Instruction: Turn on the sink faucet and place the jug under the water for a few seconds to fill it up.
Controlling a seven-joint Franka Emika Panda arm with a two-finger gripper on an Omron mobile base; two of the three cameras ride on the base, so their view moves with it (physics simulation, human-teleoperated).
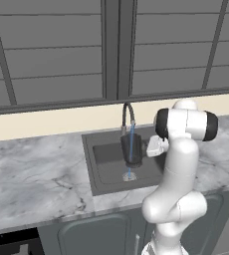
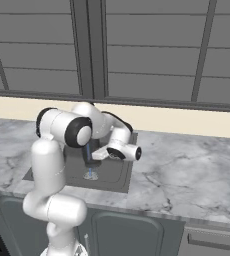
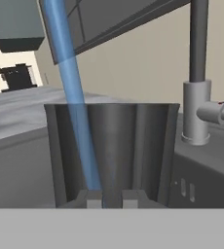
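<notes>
While the water (image 1: 132, 144) runs, the gripper (image 3: 104, 197) pinches the jug (image 1: 131, 149) under the sink faucet (image 1: 128, 115).
Held above the sink (image 1: 106, 172) middle, the jug could tilt or slip, spilling.

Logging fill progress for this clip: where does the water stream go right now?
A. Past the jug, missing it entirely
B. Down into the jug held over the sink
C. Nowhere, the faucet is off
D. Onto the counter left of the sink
B: the water falls from the sink faucet into the open top of the jug, which is held above the sink.
</notes>
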